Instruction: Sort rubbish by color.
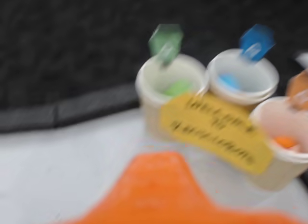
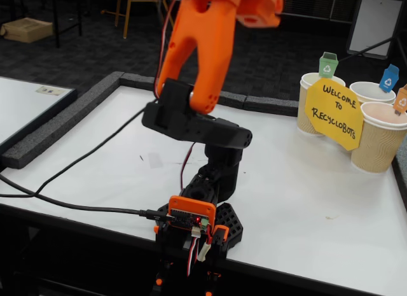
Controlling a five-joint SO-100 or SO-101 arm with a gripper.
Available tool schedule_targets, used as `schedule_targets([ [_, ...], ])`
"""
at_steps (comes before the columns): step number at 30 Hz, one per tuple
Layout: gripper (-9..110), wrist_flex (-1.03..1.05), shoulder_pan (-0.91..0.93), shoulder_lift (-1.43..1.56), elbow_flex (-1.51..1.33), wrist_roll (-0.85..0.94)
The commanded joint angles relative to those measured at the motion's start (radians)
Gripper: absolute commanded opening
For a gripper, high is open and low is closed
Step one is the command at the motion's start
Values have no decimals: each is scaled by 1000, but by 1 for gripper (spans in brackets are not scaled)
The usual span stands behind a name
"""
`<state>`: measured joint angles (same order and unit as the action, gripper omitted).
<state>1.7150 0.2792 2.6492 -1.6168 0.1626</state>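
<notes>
The blurred wrist view looks down at three beige paper cups. A green wad (image 1: 177, 87) lies in the green-tagged cup (image 1: 150, 91), a light blue wad (image 1: 229, 81) in the blue-tagged cup (image 1: 262, 86), and an orange wad (image 1: 286, 142) in the orange-tagged cup (image 1: 281, 168). My gripper (image 1: 161, 166) shows only as an orange shape at the bottom edge, short of the cups, with nothing seen in it. In the fixed view the arm is raised and the gripper (image 2: 257, 3) is cut off at the top, so its jaws are hidden. The wads do not show in that view.
A yellow sign (image 2: 334, 112) leans on the cups (image 2: 378, 143) at the table's far right. A black foam border (image 2: 70, 121) edges the white table (image 2: 305, 200). The arm's base (image 2: 197, 223) sits at the front edge, with a black cable (image 2: 70, 204) trailing left.
</notes>
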Motion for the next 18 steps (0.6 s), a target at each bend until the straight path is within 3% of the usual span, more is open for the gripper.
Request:
schedule_targets([
  [1,0,-147,-66,-2,-167,-60],
  [9,1,-456,-232,3,-463,-195],
  [18,2,-683,-319,5,-910,-195],
])
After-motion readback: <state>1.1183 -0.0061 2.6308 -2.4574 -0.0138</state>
